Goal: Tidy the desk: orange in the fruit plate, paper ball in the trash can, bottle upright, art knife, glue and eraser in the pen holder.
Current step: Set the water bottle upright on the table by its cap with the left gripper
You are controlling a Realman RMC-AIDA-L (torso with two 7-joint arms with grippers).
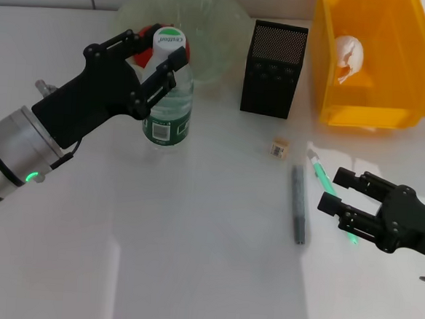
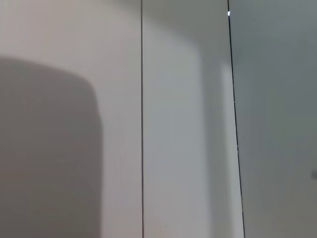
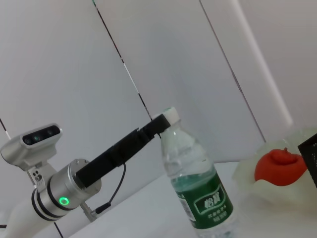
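Bottle upright, cap print reads "Cestbon"; left gripper jaws flank its neck, released. Right gripper jaws spread over the counter. Eraser print illegible.

This looks like a robot test station in a lab or an office room, not a home; the work surface is a plain white table with only a few staged things on it; behind it stands a bare white panelled wall with thin dark seams; a yellow plastic storage bin serves as trash can; a black mesh pen holder suggests a desk.
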